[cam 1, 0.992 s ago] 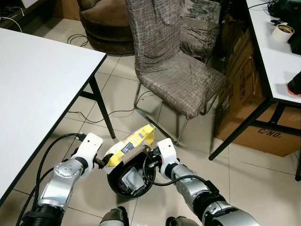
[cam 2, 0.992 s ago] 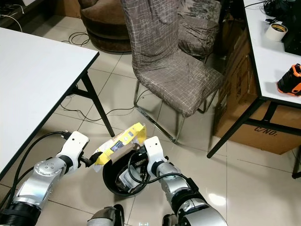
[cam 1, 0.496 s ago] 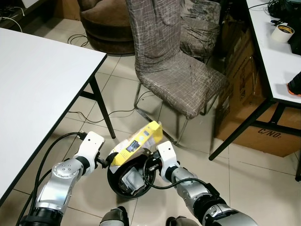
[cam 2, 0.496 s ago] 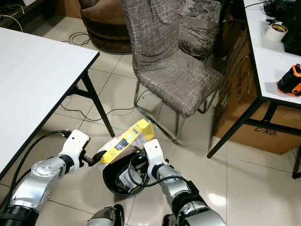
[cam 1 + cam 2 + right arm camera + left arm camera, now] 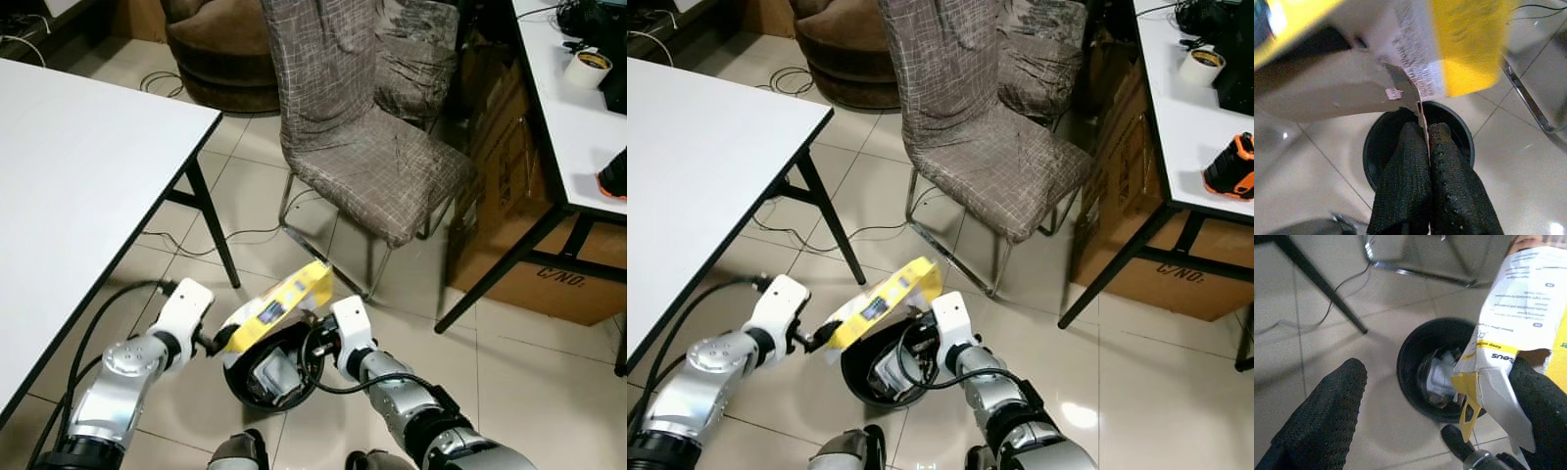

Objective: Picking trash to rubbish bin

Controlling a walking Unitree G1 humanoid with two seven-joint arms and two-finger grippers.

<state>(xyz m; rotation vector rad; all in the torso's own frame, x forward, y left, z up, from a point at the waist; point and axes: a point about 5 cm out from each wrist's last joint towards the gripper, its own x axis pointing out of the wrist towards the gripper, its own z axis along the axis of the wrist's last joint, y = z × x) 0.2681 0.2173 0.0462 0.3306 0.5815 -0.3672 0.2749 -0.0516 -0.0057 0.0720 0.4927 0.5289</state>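
Tiled floor [image 5: 549, 362] room, pretty cluttered. A big white table [image 5: 69, 186] fills the left side of the frame, and a grey fabric-covered chair [image 5: 362, 147] stands in the upper middle. Another white desk [image 5: 568, 108] runs down the right edge with a cardboard box [image 5: 519, 264] tucked under it, and a brown pouf [image 5: 220, 59] sits at the top behind the chair. A few cables trail on the floor under the table.

Down in the lower middle is the rubbish bin [image 5: 266, 372], a small black round one that already has some crumpled stuff inside. Right above it, tilted with the high end toward the chair, is the yellow carton [image 5: 279, 304], a flattened torn box with white printed panels.

Both arms are on it. The left gripper [image 5: 217, 342] is at the carton's low end; in its wrist view the fingers are spread wide, one finger [image 5: 1322, 416] well off to the side, so it looks more like it's propping the carton than gripping. The right gripper [image 5: 1427, 161] has its fingers pressed together on a torn flap edge, pinching it directly over the bin mouth.

My guess is the carton is held at that slant so it slides in lengthwise, since it's longer than the bin is wide. It's lined up over the bin but not dropped yet.
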